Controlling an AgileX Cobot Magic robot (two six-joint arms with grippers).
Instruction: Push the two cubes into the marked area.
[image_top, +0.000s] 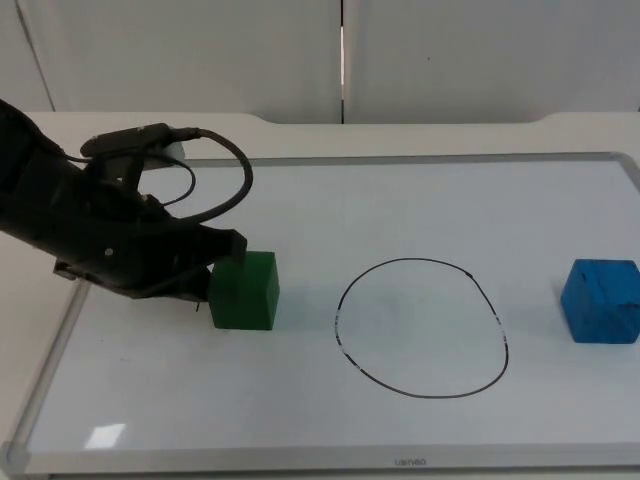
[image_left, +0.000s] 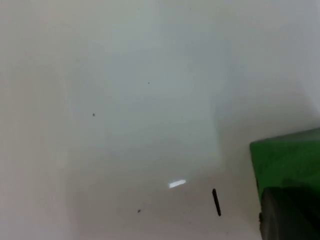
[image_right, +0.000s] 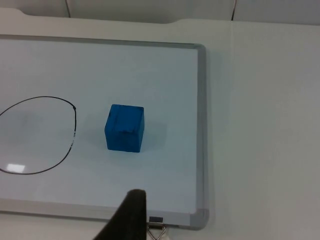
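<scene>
A green cube (image_top: 243, 290) stands on the whiteboard (image_top: 330, 210), left of a hand-drawn black oval (image_top: 420, 328). My left gripper (image_top: 204, 285) is low on the board, pressed against the cube's left side. In the left wrist view the green cube (image_left: 289, 156) sits right in front of my left gripper (image_left: 287, 215). A blue cube (image_top: 600, 300) rests near the board's right edge, well outside the oval. My right gripper (image_right: 127, 220) waits above the board's near corner, apart from the blue cube (image_right: 125, 128), with part of the oval (image_right: 74, 131) beyond it.
The whiteboard has a raised grey frame (image_right: 201, 125) with a binder clip (image_right: 156, 222) at its corner. A short black mark (image_left: 216, 202) lies on the board near the green cube. The white table (image_right: 265, 125) extends past the frame, and the partition wall (image_top: 340, 50) stands behind.
</scene>
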